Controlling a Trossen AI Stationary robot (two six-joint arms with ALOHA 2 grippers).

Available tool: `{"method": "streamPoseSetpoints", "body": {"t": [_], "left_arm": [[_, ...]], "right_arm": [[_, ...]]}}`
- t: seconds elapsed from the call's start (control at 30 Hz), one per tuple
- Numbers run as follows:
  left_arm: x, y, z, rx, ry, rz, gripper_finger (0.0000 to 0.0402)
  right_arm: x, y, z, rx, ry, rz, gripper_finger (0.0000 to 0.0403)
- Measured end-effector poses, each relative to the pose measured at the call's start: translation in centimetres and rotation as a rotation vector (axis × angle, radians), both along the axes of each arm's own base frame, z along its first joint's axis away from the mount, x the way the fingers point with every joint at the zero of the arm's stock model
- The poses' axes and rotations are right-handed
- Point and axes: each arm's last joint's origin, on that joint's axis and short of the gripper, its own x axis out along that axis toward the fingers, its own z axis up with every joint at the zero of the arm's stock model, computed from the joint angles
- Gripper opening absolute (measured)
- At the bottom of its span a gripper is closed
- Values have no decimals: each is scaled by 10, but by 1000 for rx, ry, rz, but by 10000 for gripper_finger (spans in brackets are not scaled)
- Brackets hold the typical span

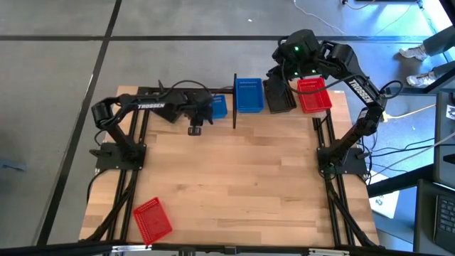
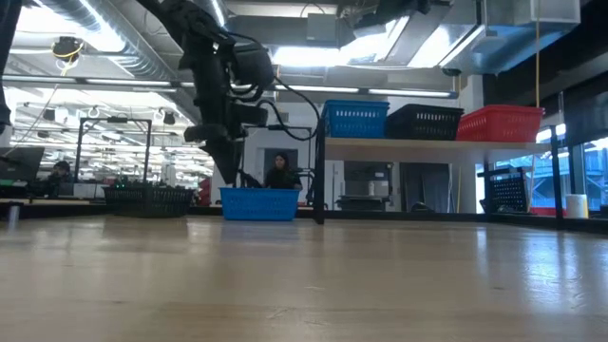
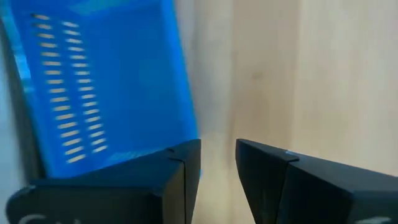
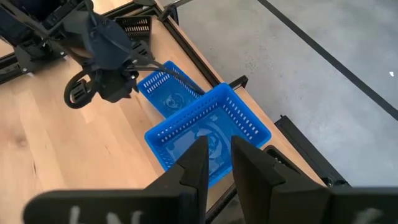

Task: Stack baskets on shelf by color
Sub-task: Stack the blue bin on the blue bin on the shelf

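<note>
A blue basket [image 1: 218, 107] rests on its bottom on the table, just left of the shelf [image 2: 418, 144]. On the shelf stand a blue basket [image 1: 249, 94], a black one [image 1: 279, 94] and a red one [image 1: 313, 94], side by side. My left gripper [image 3: 217, 152] is open and points steeply down at the table basket's [image 3: 106, 87] near wall, one finger over the basket, the other over bare wood. My right gripper [image 4: 214, 152] hangs high above the shelf, narrowly open and holding nothing.
Another red basket [image 1: 151, 219] lies on the table at the near left corner. The shelf's black post [image 1: 234, 99] stands just right of the table basket. Bare wood stretches across the table's middle and near right.
</note>
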Motion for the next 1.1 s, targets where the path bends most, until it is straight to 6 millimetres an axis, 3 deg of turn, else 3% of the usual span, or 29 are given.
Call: {"method": "streamPoseSetpoints", "body": {"t": [1.1], "left_arm": [[-1, 13, 3, 23, -63, 106, 91]], "right_arm": [[0, 0, 0, -17, 10, 20, 67]]}}
